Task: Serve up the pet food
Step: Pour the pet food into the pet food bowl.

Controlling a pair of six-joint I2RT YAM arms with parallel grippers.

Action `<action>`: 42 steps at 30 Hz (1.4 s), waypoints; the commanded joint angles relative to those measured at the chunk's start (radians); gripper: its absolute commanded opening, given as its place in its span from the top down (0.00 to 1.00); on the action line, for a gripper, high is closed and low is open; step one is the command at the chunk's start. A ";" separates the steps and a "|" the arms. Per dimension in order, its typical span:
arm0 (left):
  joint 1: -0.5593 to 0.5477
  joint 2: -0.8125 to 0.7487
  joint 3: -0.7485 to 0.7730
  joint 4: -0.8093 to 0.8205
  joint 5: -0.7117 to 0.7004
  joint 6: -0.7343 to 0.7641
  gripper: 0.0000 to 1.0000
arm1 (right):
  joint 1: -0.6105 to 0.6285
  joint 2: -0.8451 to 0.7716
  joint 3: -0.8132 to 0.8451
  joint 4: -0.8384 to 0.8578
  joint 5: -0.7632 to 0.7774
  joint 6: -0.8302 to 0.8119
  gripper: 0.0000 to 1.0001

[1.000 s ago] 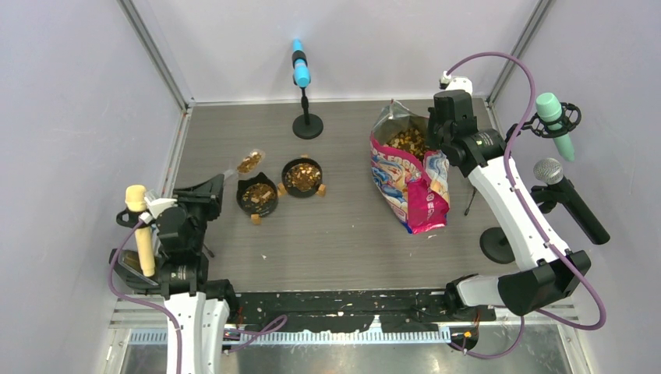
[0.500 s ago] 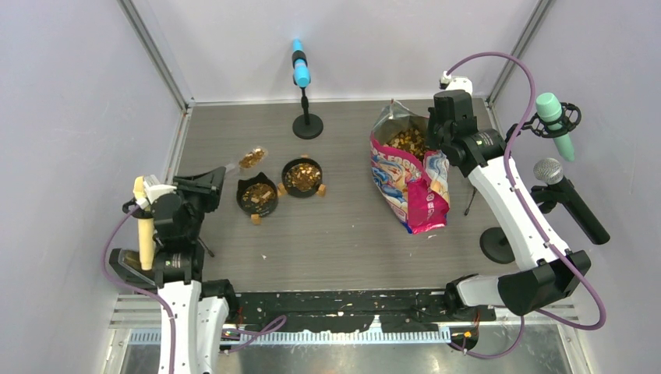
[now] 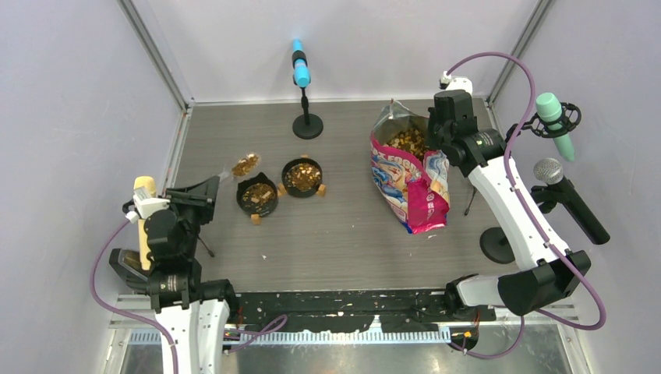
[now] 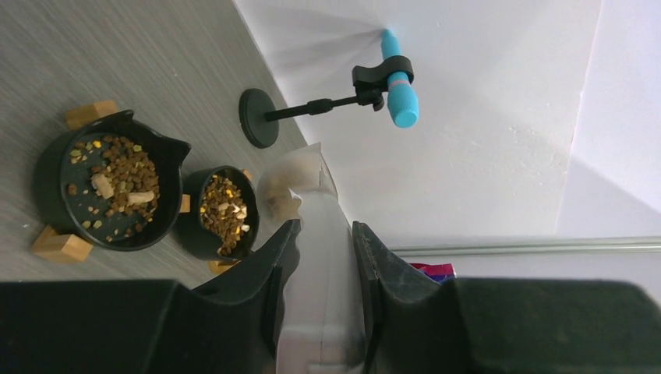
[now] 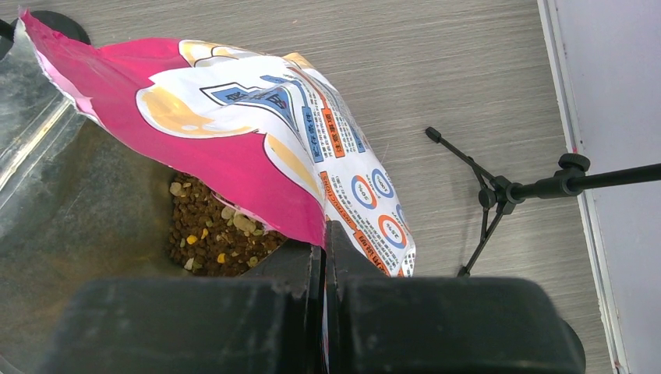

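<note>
The scoop (image 4: 300, 175) is pinched by the left gripper (image 4: 325, 231), and the bag (image 5: 257, 117) edge by the right gripper (image 5: 325, 234). If tilted early, pet food (image 3: 245, 165) could be spilled beside the bowl (image 4: 43, 167).

The table (image 3: 343, 234) has a matt grey wood-grain surface. The bag (image 5: 257, 117) is glossy printed plastic film, creased, with a silvery lining inside. The two bowls (image 4: 48, 183) look like smooth black plastic with a faint sheen, on bare pale wooden feet (image 4: 58, 246). The scoop (image 4: 316, 226) is cloudy translucent plastic. The pet food (image 4: 129, 167) is dry, matt and rough.
</note>
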 commanded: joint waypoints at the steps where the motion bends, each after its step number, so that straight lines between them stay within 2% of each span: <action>1: 0.004 -0.040 0.011 -0.058 -0.059 -0.011 1.00 | -0.004 -0.006 0.002 -0.018 -0.016 0.021 0.95; 8: 0.005 -0.066 -0.031 -0.075 -0.099 -0.055 1.00 | -0.003 -0.013 -0.006 -0.014 -0.021 0.019 0.95; 30: 0.004 0.011 -0.043 -0.061 -0.133 -0.022 1.00 | -0.004 -0.016 -0.008 -0.012 0.004 0.014 0.95; 42: -0.037 0.062 -0.029 -0.090 -0.188 0.062 1.00 | -0.005 -0.008 -0.007 -0.013 0.017 0.011 0.95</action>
